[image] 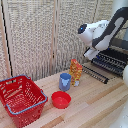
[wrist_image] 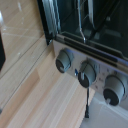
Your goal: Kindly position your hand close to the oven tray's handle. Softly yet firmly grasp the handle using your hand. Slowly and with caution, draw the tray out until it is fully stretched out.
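In the exterior view the black-and-silver oven [image: 121, 46] stands at the right edge, partly hidden by my arm. The oven tray [image: 110, 62], a rack of thin dark bars, sticks out of it toward the exterior view's left. Its handle [image: 95, 74] is a long thin dark bar along the front edge. My hand [image: 91, 53] hangs just above the tray's front part, apart from the handle. Its fingers are too blurred to read. The wrist view shows the oven's front [wrist_image: 95, 45] with three grey knobs [wrist_image: 65, 60] and dark glass. No fingers show there.
A blue cup [image: 65, 81], a red bowl [image: 61, 99] and an orange-yellow packet [image: 76, 71] stand on the wooden table [image: 95, 107] to the exterior view's left of the tray. A red wire basket [image: 21, 99] sits at the far left. A slatted screen stands behind.
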Available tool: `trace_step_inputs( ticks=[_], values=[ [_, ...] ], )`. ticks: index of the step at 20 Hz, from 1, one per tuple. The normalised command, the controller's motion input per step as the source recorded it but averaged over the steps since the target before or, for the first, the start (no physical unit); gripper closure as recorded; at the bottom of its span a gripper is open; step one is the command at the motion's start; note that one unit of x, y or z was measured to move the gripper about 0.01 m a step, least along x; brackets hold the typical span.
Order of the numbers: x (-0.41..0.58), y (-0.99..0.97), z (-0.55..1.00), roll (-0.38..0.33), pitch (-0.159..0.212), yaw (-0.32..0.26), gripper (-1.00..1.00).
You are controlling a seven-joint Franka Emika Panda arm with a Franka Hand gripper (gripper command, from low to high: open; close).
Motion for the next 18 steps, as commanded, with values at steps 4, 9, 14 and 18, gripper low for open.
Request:
trace_step_inputs(
  ticks=[4,9,14,18],
  values=[
    [0.140,-0.48,-0.25,-0.108,0.012,-0.005,-1.00],
    [0.160,-0.40,-0.27,-0.078,0.006,-0.006,-1.00],
    [0.026,-0.36,-0.04,-0.061,0.000,-0.012,-1.00],
    [-0.024,-0.43,0.00,-0.099,-0.011,-0.061,-1.00]
  ],
)
